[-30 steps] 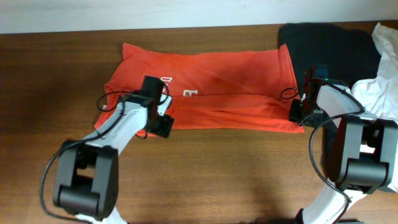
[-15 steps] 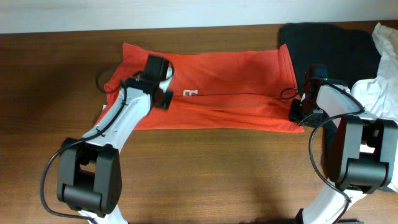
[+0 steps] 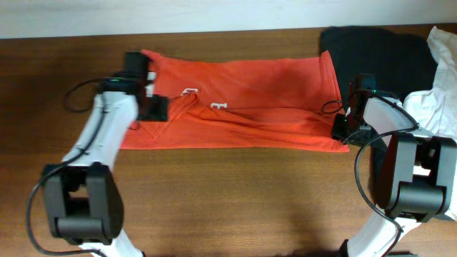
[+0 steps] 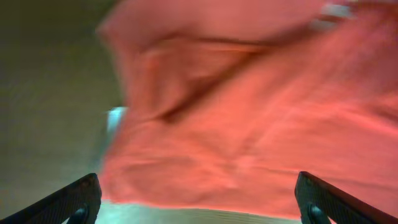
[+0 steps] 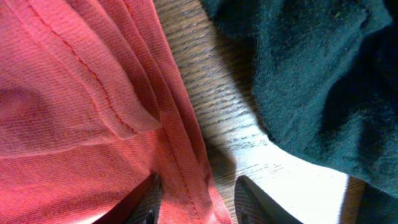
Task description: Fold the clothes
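Across the far middle of the brown wooden table (image 3: 235, 193), the thin red-orange cotton T-shirt (image 3: 250, 107) is lying spread out. My left gripper (image 4: 199, 202) is hovering over its left end, jaws released wide. My right gripper (image 5: 199, 202) is straddling the right hem beside a black garment (image 3: 378, 50); I cannot tell whether it is pinching.

Overhead is evenly lit, with only soft shadows on the table (image 3: 235, 193). The left wrist view is smeared with motion blur and the T-shirt (image 4: 249, 112) is pure mush. The right wrist view is crisp, weave sharp, with a bright glare patch bottom right and dark shadow along the hem.
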`<action>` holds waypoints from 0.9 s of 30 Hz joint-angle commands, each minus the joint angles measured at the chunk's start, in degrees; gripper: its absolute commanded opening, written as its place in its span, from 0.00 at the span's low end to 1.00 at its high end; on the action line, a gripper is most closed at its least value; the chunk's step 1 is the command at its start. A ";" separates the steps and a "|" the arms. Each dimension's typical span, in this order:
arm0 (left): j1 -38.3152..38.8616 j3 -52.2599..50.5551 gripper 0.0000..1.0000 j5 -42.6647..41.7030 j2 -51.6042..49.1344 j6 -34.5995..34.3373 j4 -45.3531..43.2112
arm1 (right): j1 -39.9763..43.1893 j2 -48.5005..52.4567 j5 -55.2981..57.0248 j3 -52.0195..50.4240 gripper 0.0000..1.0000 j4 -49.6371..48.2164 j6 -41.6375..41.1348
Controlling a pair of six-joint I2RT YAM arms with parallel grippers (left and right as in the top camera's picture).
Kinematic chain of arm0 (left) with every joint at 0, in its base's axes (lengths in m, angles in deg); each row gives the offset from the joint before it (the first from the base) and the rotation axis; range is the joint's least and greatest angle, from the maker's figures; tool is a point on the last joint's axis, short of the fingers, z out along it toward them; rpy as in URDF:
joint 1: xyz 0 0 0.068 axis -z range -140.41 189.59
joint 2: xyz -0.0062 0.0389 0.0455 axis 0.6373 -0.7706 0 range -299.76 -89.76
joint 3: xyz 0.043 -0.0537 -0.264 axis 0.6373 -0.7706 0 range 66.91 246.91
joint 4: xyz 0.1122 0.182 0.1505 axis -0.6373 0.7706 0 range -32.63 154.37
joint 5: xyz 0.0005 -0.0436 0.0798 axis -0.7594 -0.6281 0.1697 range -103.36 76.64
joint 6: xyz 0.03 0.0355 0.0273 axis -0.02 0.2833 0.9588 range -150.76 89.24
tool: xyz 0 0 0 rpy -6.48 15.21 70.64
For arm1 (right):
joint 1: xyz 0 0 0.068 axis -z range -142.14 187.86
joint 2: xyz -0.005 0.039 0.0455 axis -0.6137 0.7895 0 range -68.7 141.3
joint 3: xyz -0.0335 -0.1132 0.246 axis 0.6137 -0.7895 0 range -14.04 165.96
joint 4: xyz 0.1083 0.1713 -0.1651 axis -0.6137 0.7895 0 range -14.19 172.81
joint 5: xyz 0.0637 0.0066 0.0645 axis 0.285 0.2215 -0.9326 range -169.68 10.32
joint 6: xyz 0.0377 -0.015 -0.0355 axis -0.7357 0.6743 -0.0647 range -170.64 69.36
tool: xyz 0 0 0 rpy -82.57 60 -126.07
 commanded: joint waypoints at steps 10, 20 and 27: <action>-15.67 -2.21 0.99 -10.38 -9.25 -8.31 3.61 | -0.17 2.19 0.96 -1.33 0.44 0.31 -0.20; -15.91 -2.19 0.00 -11.89 -14.91 -8.31 4.72 | -0.17 2.19 0.98 -1.33 0.43 0.72 -0.17; -22.23 -2.19 0.00 -5.86 -9.77 -10.10 16.28 | -0.17 2.19 0.96 -1.33 0.39 7.02 -0.20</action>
